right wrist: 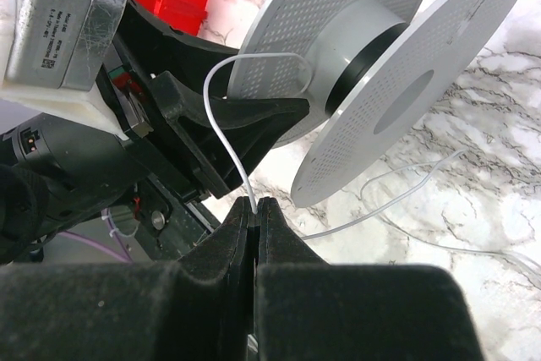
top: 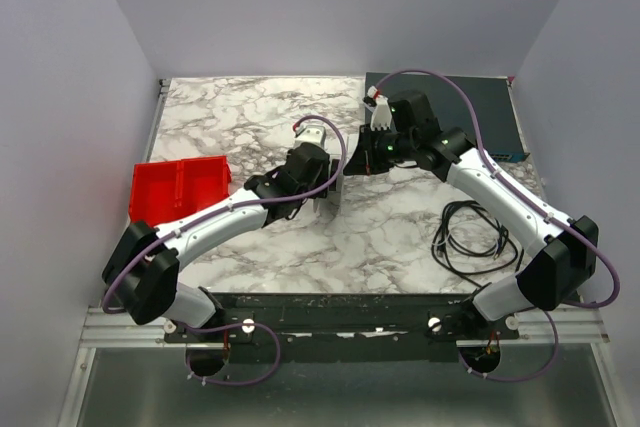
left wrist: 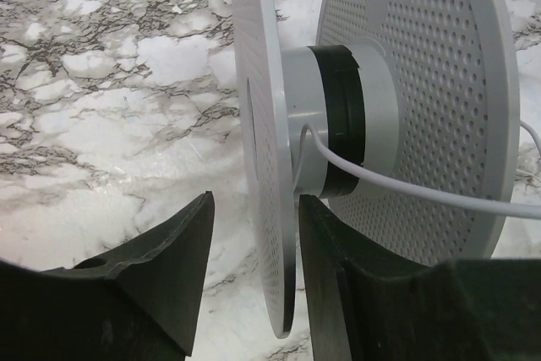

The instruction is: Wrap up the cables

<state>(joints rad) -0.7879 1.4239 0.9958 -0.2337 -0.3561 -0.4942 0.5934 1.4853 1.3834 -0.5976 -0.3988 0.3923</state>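
Black cable coil (top: 475,237) lay loose on the marble tabletop (top: 240,117) beside the right arm, nearest the bases. A red bin (top: 180,187) sat at the left edge. Farther in, the left claw (left wrist: 255,205) stood open, its fingers straddling one perforated flange of the spool (left wrist: 334,116). The right claw (right wrist: 255,205) was closed on the white cable (right wrist: 221,116) running to the spool hub.

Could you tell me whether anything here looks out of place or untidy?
Only the black cable: it sprawls in a loose tangle on the table beside the right arm, not wound on the spool.
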